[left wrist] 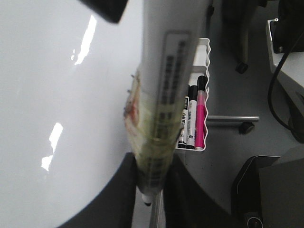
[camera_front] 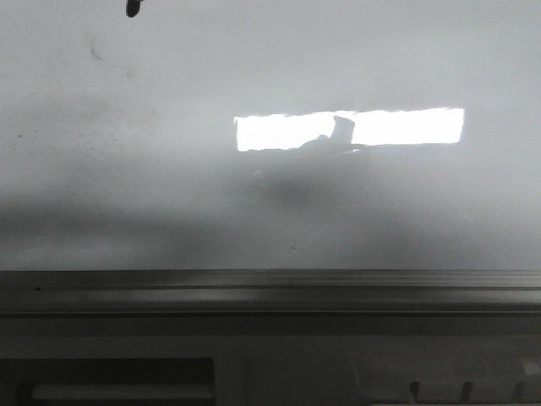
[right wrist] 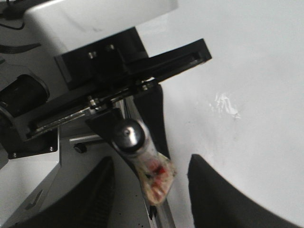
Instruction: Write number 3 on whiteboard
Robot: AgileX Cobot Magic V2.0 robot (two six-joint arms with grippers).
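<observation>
While L tool (left wrist: 151, 190) grips marker (left wrist: 164, 95), whiteboard (left wrist: 57, 104) lies just beside.

- Left hand (left wrist: 151, 180): its dark fingers (left wrist: 114, 194) are closed around a white marker pen (left wrist: 161, 95).
- Right hand (right wrist: 147, 190): fingers (right wrist: 223, 190) spread apart, gripping nothing, left hand at 12 o'clock.

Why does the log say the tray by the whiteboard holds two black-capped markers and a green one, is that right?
Not quite. The third marker is pink, not green. The left wrist view shows it beside the two black-capped markers in the white tray by the whiteboard.
</observation>
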